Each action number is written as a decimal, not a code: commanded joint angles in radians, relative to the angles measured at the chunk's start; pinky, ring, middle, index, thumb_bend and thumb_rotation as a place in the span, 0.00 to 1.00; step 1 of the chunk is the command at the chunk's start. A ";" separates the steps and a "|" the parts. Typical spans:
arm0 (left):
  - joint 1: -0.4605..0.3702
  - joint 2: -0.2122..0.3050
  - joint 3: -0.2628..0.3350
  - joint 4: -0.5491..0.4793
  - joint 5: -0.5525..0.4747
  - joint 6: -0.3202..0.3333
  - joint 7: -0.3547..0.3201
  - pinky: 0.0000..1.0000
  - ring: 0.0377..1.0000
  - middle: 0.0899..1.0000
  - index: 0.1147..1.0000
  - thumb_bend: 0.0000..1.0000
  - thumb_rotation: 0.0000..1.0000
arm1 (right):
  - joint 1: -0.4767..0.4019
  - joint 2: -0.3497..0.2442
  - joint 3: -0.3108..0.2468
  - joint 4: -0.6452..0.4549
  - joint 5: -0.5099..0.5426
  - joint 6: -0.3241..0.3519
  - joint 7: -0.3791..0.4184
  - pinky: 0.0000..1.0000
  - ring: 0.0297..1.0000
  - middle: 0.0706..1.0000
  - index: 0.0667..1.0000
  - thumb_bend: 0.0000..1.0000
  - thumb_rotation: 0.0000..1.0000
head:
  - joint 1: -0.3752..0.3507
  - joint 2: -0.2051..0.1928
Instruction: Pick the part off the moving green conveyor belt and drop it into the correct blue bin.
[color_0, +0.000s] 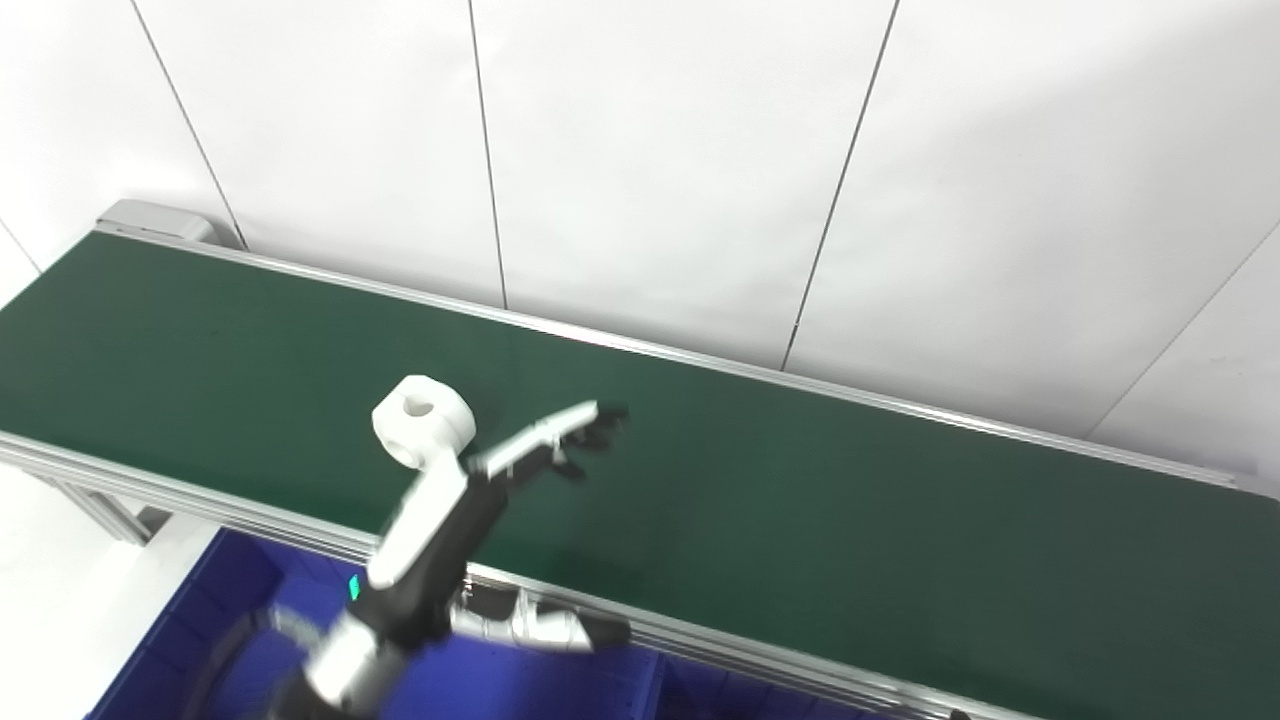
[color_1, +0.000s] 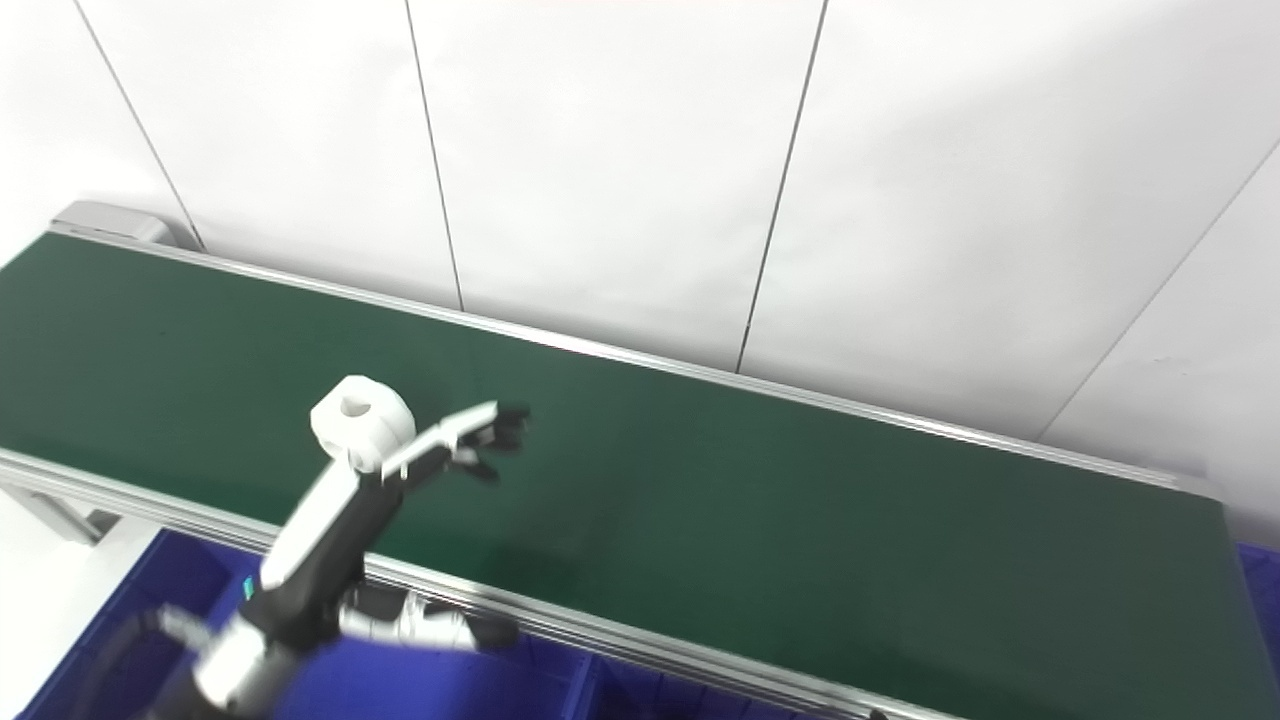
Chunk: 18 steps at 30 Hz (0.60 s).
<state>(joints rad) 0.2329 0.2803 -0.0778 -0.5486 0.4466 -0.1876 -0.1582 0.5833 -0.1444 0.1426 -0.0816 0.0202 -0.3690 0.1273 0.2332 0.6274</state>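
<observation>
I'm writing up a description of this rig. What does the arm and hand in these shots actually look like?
Only the left hand shows: white shell over a black body, slim white-backed fingers with black tips. The forearm is black with a silver wrist band and a small green light. All is motion-blurred.

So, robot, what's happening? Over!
Left hand open, reaching over the green belt. White part on the belt, just beside the hand, not grabbed. Blue bin below. Right hand not seen. Nothing blocking.

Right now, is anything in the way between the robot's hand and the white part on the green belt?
Nothing visible. The left hand hangs open over the conveyor belt, right beside the white part, with only bare belt around them.
</observation>
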 joint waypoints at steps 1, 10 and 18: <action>-0.081 0.069 0.021 -0.011 0.042 0.038 -0.059 0.65 0.78 0.87 0.88 0.88 0.37 | -0.005 0.000 -0.003 -0.034 0.011 0.007 0.008 1.00 1.00 1.00 1.00 0.86 1.00 | -0.001 -0.001; -0.337 0.256 -0.012 0.144 0.110 0.102 -0.248 0.71 0.81 0.87 0.86 0.98 0.27 | -0.008 0.001 -0.002 -0.038 0.015 0.013 0.014 1.00 1.00 1.00 1.00 0.84 1.00 | -0.006 0.005; -0.487 0.319 -0.083 0.348 0.156 0.100 -0.334 0.77 0.84 0.86 0.86 1.00 0.31 | -0.012 0.011 0.001 -0.041 0.012 0.014 0.017 1.00 1.00 1.00 1.00 0.83 1.00 | -0.020 0.010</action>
<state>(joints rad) -0.2086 0.5661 -0.1621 -0.2061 0.5965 -0.0726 -0.5017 0.5626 -0.1397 0.1434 -0.0845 0.0297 -0.3577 0.1428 0.2148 0.6381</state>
